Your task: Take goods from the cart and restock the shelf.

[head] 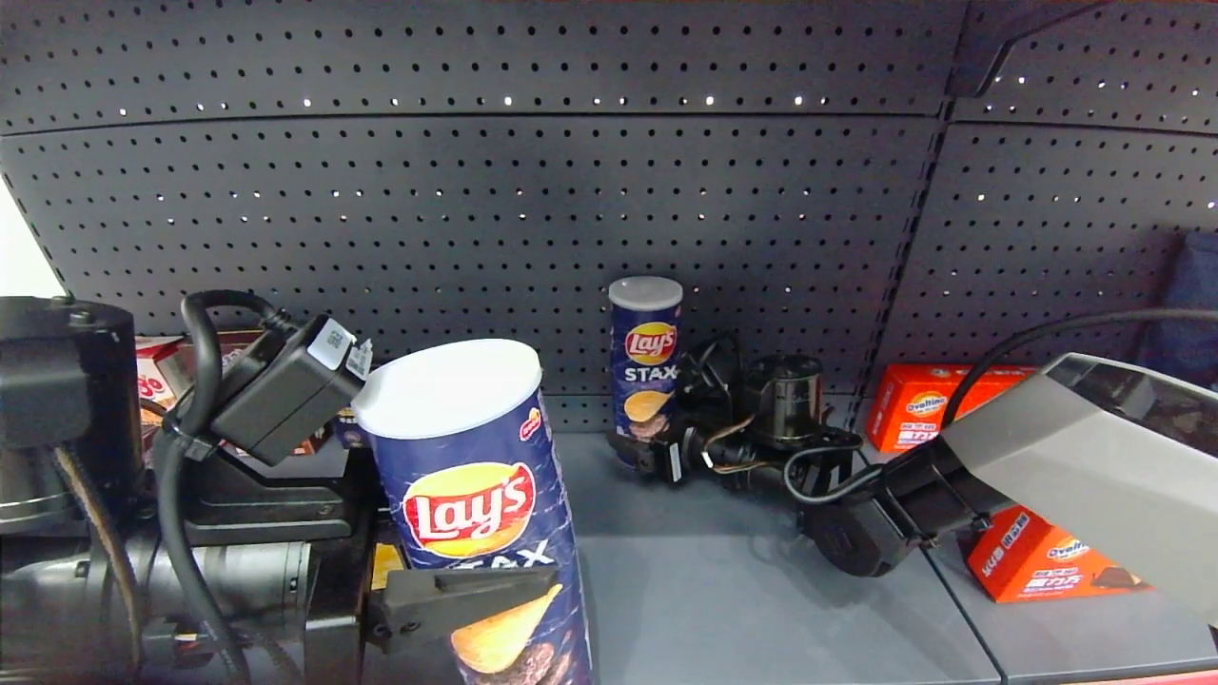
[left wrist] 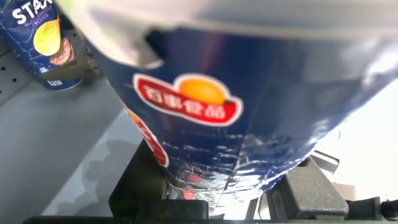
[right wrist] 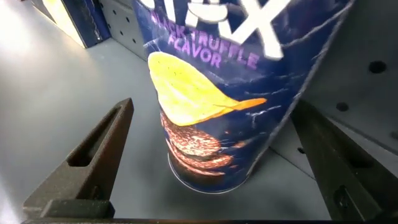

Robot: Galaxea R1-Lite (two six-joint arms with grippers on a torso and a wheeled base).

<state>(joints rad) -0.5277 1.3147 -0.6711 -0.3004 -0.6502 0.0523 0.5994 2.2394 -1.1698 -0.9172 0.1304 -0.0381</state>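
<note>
The left gripper [left wrist: 230, 186] is pinching a chip can [head: 466, 447] upright over the shelf's [head: 723, 590] left part; the right gripper [right wrist: 214, 165] is sitting spread around a second can [head: 645, 352] standing by the back panel

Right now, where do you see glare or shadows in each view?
Head view: bright pinpoints shine through the pegboard; soft shadows lie on the shelf. Left wrist view: glare streaks the held can, background washed white. Right wrist view: soft sheen on the standing can.

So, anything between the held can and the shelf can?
Nothing: only bare shelf separates the held can and the shelf can, as the head view shows.
</note>
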